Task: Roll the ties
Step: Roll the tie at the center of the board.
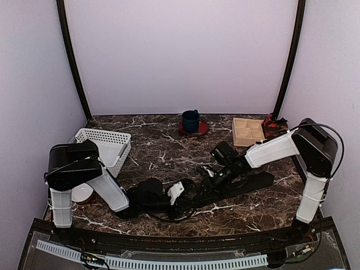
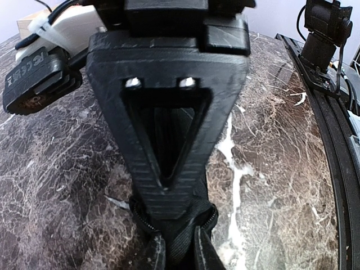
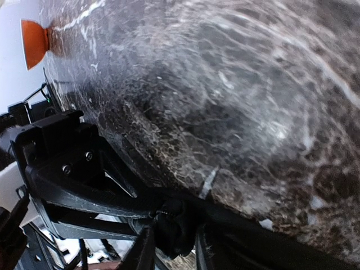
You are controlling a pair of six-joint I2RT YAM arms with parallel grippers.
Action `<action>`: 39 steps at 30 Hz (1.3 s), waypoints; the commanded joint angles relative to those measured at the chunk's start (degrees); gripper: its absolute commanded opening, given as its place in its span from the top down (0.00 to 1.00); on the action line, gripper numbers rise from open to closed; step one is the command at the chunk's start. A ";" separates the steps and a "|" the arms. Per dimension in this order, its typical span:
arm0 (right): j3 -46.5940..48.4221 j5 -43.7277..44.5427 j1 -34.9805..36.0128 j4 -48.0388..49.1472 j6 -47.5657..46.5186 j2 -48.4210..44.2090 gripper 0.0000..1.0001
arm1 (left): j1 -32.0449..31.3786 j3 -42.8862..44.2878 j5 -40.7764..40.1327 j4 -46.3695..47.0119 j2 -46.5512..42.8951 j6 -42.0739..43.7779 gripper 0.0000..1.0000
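Note:
One black tie (image 1: 247, 183) lies flat on the marble table, running from the right toward the middle. Its near end is bunched into a small wad. My left gripper (image 1: 189, 194) and right gripper (image 1: 199, 189) meet nose to nose at that end. In the left wrist view the left gripper (image 2: 179, 256) is shut on the wad of tie (image 2: 180, 228), with the right gripper's finger (image 2: 169, 112) right above it. In the right wrist view the right gripper (image 3: 170, 253) is shut on the same wad (image 3: 180, 225). No other tie shows.
A white basket (image 1: 107, 147) stands at the left behind the left arm. A blue mug on a red saucer (image 1: 190, 120) and a wooden compartment tray (image 1: 248, 130) stand at the back. A white round object (image 1: 83, 192) sits by the left arm's base.

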 commanded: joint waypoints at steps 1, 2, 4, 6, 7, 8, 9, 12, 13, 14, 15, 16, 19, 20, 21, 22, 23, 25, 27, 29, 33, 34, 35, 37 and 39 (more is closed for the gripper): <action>2.35 2.40 0.82 -2.17 -0.53 1.61 0.87 | -0.57 -1.07 0.17 -11.46 0.43 -0.13 0.96; 2.38 2.62 0.84 -2.47 -0.61 1.80 0.93 | -0.57 -1.07 0.29 -11.47 0.38 -0.07 0.96; 1.99 2.89 0.84 -2.92 -0.98 1.97 1.00 | -0.57 -1.07 0.51 -11.42 0.34 -0.07 0.95; 1.25 2.62 0.80 -2.88 -1.51 2.14 1.00 | -0.57 -1.41 0.22 -10.45 -0.08 -0.54 0.89; 0.77 2.43 0.73 -2.83 -1.77 2.26 1.00 | -0.53 -2.04 -0.24 -9.43 -0.54 -1.02 0.82; 0.22 2.34 0.59 -2.83 -2.10 2.54 1.00 | -0.49 -2.68 -0.63 -7.95 -1.18 -1.28 0.74; -0.50 2.14 0.24 -2.47 -2.27 2.79 1.00 | -0.41 -3.49 -0.65 -6.00 -1.84 -1.31 0.66; -4.18 0.20 -1.23 1.43 -1.48 3.32 1.00 | -0.40 -6.07 -0.02 0.96 -2.66 -0.83 0.49; -5.30 -0.56 -1.73 2.78 -1.34 3.52 1.00 | -0.43 -6.86 0.03 3.41 -2.50 -0.82 0.46; -6.30 -1.19 -2.21 3.76 -1.37 3.82 1.00 | -0.40 -7.73 0.04 5.77 -2.05 -0.83 0.44; -7.15 -2.00 -2.71 4.78 -1.46 4.01 1.00 | -0.41 -8.34 0.12 7.64 -1.40 -1.13 0.43; -8.05 -2.54 -3.19 5.70 -1.57 4.09 1.00 | -0.48 -8.90 0.17 9.36 -0.75 -1.56 0.43; -10.28 -4.04 -4.82 8.34 -1.96 4.23 1.00 | -0.48 -10.19 0.40 13.59 1.37 -2.43 0.40; -10.83 -3.93 -5.38 8.63 -2.33 4.51 1.00 | -0.55 -10.35 0.70 14.43 1.92 -2.53 0.39; -10.99 -3.76 -5.84 8.39 -2.91 4.87 1.00 | -0.57 -10.24 0.98 14.69 2.38 -2.40 0.39; -10.91 -3.50 -6.20 8.15 -3.45 5.20 1.00 | -0.64 -9.90 1.31 14.65 2.82 -2.11 0.39; -10.73 -3.24 -6.43 7.71 -3.92 5.50 1.00 | -0.78 -9.49 1.62 14.57 3.19 -1.81 0.39; -10.14 -2.74 -6.48 7.39 -4.38 5.88 1.00 | -0.96 -8.33 1.78 14.39 3.84 -1.84 0.39; -10.00 -2.68 -6.49 7.69 -4.20 6.19 1.00 | -1.20 -6.70 2.17 14.98 4.73 -2.71 0.39; -10.18 -2.68 -6.46 7.98 -4.06 6.52 1.00 | -1.63 -4.62 1.90 15.95 6.47 -3.57 0.38; -10.73 -2.05 -6.47 8.32 -3.99 6.99 1.00 | -2.58 -1.30 0.55 17.79 10.39 -4.73 0.37; -10.87 -1.77 -6.50 8.52 -3.78 7.01 1.00 | -2.78 -0.54 0.48 18.07 11.17 -4.78 0.34; -10.94 -1.61 -6.46 8.77 -3.46 7.08 1.00 | -3.13 0.22 0.35 17.96 11.82 -4.68 0.34; -11.06 -1.49 -6.42 9.64 -2.54 7.14 1.00 | -3.76 1.67 -0.29 17.25 12.83 -4.36 0.34; -11.04 -1.57 -6.26 10.37 -1.81 7.34 1.00 | -4.20 2.46 -2.12 15.60 13.33 -4.38 0.37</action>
